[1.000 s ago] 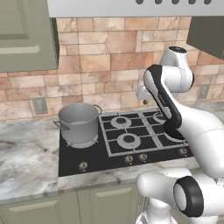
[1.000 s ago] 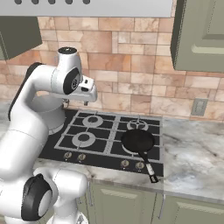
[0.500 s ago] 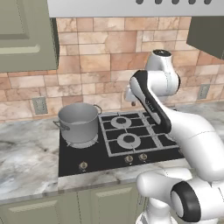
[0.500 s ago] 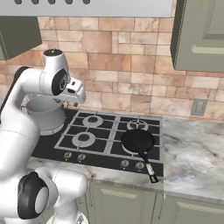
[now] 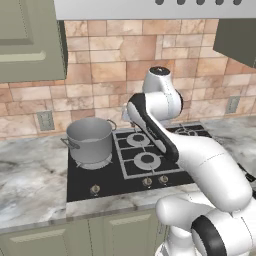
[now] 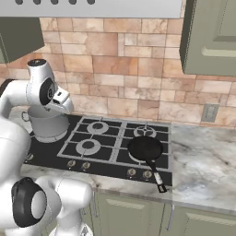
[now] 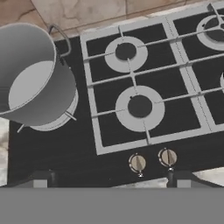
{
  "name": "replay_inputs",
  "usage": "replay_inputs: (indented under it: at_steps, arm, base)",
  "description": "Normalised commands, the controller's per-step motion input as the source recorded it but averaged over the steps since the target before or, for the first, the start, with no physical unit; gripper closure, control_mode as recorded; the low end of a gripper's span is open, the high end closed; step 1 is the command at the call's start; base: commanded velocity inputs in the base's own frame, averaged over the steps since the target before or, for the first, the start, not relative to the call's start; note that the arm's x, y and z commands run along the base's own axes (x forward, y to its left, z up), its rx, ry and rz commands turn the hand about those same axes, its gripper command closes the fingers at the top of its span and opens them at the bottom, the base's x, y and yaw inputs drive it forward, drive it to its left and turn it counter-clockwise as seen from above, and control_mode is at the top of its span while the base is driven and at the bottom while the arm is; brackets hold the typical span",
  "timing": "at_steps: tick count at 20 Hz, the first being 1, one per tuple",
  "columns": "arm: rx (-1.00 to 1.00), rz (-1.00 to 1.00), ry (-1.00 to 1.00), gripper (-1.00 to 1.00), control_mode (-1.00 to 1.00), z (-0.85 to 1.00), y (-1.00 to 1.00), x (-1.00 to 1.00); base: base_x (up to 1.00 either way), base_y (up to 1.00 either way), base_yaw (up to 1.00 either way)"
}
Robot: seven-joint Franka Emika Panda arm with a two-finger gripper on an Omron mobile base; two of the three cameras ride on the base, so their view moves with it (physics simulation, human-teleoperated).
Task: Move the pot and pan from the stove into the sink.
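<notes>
Nearest the camera, pale green cabinet doors [image 6: 133,214] ran under a grey marbled counter [image 6: 203,161]. Set into that counter lay the black stove [image 5: 107,172], its knobs [image 7: 137,162] along the front edge. The pan [image 6: 145,148] sat on the stove's front right burner, its handle pointing out over the counter edge. The pot [image 5: 90,139] stood upright on the stove's left burner. The gripper [image 7: 111,180] hung above the stove's front edge, spread wide with nothing held. Behind the stove rose a tan stone-tile wall [image 5: 110,65].
</notes>
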Motion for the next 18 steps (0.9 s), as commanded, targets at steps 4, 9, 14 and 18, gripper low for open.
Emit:
replay_inputs:
  at_steps: [4, 9, 14, 18]
  arm:
    - [0.10, -0.06, -0.05, -1.00, -1.00, -0.39, 0.35, 0.06]
    - [0.06, -0.10, -0.07, -1.00, -1.00, -0.34, 0.51, 0.26]
    - [0.04, -0.12, -0.06, -1.00, -1.00, -0.25, 0.57, 0.39]
    - [0.04, -0.12, -0.03, -1.00, -1.00, -0.22, 0.52, 0.49]
  base:
    - [0.00, 0.00, 0.00]
    - [0.00, 0.00, 0.00]
    - [0.00, 0.00, 0.00]
    - [0.00, 0.00, 0.00]
